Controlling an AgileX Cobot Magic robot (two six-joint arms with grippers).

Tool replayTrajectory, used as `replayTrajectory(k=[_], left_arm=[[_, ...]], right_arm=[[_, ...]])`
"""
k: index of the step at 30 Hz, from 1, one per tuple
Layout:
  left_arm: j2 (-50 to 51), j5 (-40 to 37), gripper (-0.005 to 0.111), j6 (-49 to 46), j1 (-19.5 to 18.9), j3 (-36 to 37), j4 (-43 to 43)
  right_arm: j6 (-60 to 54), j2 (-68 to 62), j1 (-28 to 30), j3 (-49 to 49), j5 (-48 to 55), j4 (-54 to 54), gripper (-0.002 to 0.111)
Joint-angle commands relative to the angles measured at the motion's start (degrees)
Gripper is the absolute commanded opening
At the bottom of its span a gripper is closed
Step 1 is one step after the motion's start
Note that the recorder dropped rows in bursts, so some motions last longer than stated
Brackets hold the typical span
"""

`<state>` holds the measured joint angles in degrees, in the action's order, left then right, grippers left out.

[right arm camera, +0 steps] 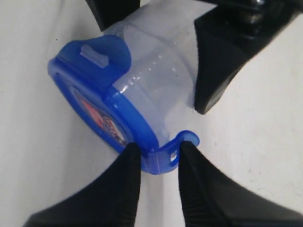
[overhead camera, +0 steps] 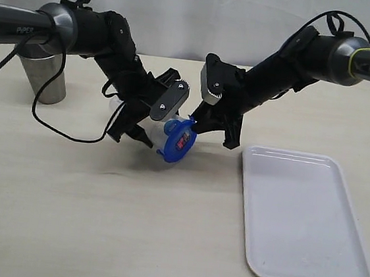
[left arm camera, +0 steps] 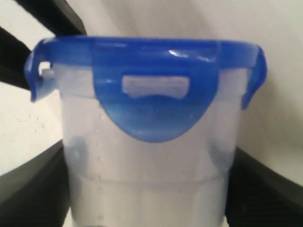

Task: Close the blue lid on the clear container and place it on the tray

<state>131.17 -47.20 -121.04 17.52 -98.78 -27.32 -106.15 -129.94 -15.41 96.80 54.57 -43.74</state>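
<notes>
The clear container (overhead camera: 155,131) hangs tilted above the table, its mouth facing the front right. My left gripper (overhead camera: 145,117) is shut on its body, one black finger (left arm camera: 28,189) on each side of the clear container (left arm camera: 151,165). The blue lid (overhead camera: 177,139) sits on its mouth, and the side tab of the blue lid (left arm camera: 156,61) lies folded down over the rim. My right gripper (right arm camera: 158,153) is shut on the upper tab of the blue lid (right arm camera: 90,94), its fingers touching both faces. The white tray (overhead camera: 306,217) lies on the table at the right.
A grey steel cup (overhead camera: 42,80) stands at the back left behind the left arm. A black cable (overhead camera: 60,129) loops onto the table below that arm. The two arms meet over the middle of the table, just left of the tray.
</notes>
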Motion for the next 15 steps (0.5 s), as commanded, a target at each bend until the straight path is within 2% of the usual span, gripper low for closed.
replayTrajectory(k=[1, 11, 15], left_arm=[[-1.3, 2.38, 0.0, -1.73, 1.82, -1.36, -12.75], [0.29, 1.89, 0.0, -1.73, 1.82, -1.36, -14.89], [0.29, 1.74, 0.0, -1.73, 1.82, -1.36, -14.89]], right_arm=[[0.21, -1.25, -2.86, -0.51, 7.87, -1.83, 0.02], [0.21, -3.81, -3.38, -0.51, 11.61, -1.59, 0.02], [0.21, -3.91, -3.38, -0.51, 11.73, 0.31, 0.008]])
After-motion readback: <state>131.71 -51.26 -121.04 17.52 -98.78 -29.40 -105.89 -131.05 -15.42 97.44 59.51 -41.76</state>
